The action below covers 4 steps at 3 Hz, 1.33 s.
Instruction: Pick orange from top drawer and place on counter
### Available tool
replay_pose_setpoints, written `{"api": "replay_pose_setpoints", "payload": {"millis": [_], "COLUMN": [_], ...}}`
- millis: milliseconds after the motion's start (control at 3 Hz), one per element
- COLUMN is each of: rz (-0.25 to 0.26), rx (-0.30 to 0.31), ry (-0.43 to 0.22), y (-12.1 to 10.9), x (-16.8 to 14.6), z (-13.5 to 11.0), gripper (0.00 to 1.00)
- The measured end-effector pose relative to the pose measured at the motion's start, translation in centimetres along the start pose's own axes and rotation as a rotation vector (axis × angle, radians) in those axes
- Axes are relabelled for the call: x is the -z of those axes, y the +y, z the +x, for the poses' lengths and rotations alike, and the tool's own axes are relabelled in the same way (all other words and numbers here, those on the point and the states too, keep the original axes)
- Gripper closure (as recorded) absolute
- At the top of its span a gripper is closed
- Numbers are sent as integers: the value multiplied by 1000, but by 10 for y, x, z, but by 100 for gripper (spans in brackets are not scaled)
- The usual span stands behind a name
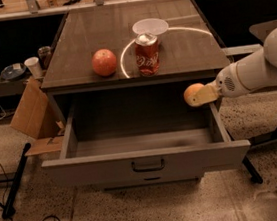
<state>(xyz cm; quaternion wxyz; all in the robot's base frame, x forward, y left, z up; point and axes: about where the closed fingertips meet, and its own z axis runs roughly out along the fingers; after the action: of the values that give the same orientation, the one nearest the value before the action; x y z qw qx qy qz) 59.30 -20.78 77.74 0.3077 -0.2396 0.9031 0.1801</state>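
The top drawer (145, 164) of the grey cabinet stands pulled open, and its inside shows nothing. My gripper (198, 95) reaches in from the right and is shut on the small orange (192, 93). It holds the orange in the air above the drawer's right side, just below the counter's front edge. The counter (93, 32) is the dark wood-grain top with a curved light reflection on it.
On the counter stand a reddish apple-like fruit (104, 62), a red soda can (147, 54) and a white bowl (150, 27) behind the can. A cardboard box (30, 110) leans at the cabinet's left. Cables and a dark stand leg (16, 180) lie on the floor.
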Motion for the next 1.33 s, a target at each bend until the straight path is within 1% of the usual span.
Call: {"api": "replay_pose_setpoints", "payload": {"millis": [333, 1000, 1333], "rz": [41, 105, 112], "rx": [25, 60, 72], "ry": [-47, -119, -129], "y": [-9, -20, -22], "x": [26, 65, 66], "z": [-23, -59, -73], "gripper": [100, 100, 100]}}
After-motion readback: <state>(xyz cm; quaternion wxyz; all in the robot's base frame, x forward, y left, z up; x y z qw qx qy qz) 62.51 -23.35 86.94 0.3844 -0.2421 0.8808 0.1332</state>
